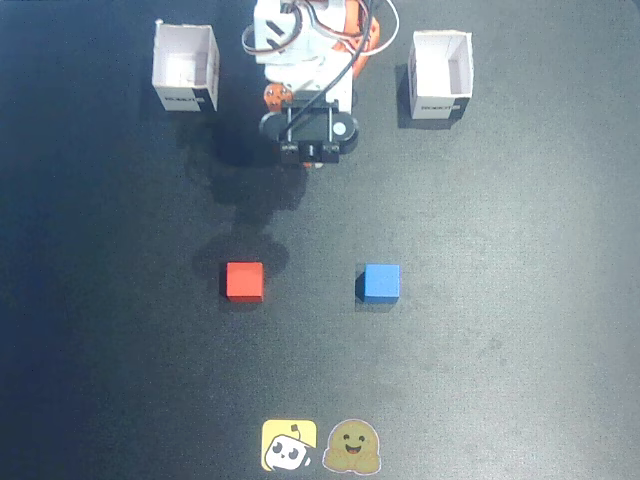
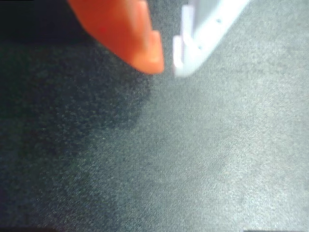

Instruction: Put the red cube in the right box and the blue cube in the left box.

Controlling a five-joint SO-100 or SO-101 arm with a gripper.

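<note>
The dark bench is seen bare beneath the claw in the wrist view, where the orange and white fingertips are held narrowly apart with nothing between them. The arm is folded back at the top of the fixed view. The box with the corner nub is set to the claw's left in that view, the other box to its right, both near. The red cube and blue cube lie well apart from the claw, lower in the view. Judged from this, a reach is called for first: the claw should be widened early and lowered squarely over one cube's flat faces.
</note>
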